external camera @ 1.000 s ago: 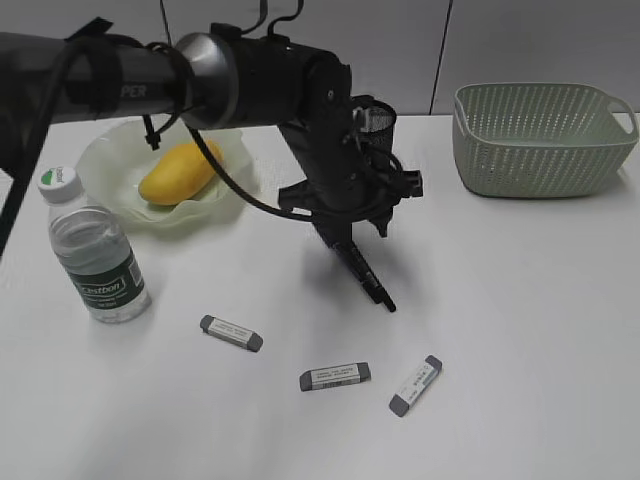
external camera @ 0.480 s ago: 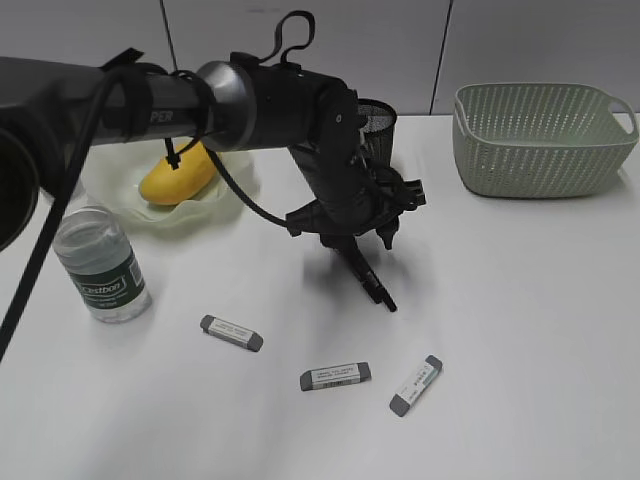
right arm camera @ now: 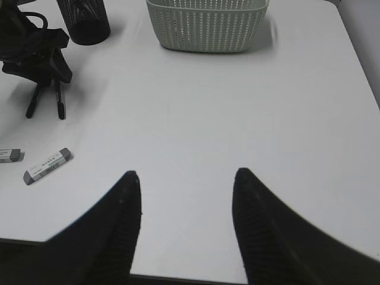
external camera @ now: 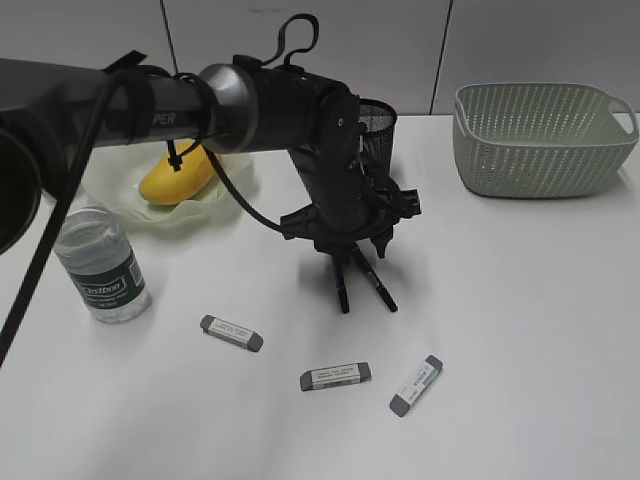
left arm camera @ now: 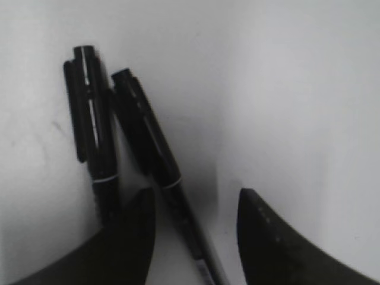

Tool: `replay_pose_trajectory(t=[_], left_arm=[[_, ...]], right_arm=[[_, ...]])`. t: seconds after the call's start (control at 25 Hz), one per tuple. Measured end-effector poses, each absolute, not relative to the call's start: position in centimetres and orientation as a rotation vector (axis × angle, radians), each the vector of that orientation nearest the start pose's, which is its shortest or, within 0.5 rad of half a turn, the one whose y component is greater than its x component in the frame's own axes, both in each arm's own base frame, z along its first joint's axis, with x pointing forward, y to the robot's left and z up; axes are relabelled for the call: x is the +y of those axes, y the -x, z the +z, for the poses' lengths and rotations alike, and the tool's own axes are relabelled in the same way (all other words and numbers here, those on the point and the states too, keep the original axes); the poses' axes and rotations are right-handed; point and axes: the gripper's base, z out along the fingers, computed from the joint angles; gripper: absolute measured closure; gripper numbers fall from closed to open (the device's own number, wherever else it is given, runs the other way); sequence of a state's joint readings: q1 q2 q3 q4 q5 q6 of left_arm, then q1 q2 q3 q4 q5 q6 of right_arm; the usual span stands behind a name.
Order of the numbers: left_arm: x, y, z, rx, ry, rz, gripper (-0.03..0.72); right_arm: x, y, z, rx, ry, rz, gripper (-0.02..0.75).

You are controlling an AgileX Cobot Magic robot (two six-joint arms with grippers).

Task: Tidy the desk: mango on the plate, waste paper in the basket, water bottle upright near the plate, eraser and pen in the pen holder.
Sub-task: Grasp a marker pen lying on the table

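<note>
A pale grey panelled wall (external camera: 500,40) stood behind the bench's (external camera: 520,300) far edge, dark vertical seams (external camera: 441,55) dividing it.

Worktop (external camera: 520,330): wide, plain white. Mango (external camera: 178,175): smooth yellow-orange oval, lying in the plate (external camera: 120,195), a pale green ruffled glass dish at far left. Water bottle (external camera: 98,262): clear, dark green label, standing upright just in front of the plate. Basket (external camera: 540,140): sage-green, perforated wall, far right. Pen holder (external camera: 378,128): black mesh cup, upright, rear centre. Two black pens (left arm camera: 95,130) lie side by side. Three grey erasers (external camera: 335,376) lie scattered at the front.
</note>
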State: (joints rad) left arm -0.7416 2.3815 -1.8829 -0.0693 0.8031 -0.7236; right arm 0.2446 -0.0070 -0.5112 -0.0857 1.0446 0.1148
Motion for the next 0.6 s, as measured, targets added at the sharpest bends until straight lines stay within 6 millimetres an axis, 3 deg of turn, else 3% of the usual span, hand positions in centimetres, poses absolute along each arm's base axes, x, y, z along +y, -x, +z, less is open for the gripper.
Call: replay_pose_trajectory(t=[0.48,0.6], left_arm=[[-35.5,-36.4,11.4,2.863,0.036,-0.478,0.382],[-35.6,-36.3,11.4,2.860,0.019,-0.465,0.444]], right_arm=[[-0.8,0.5,28.2,2.005,0.126,0.128,0.335],[-0.8,0.5,28.2,2.005,0.126,0.128,0.335]])
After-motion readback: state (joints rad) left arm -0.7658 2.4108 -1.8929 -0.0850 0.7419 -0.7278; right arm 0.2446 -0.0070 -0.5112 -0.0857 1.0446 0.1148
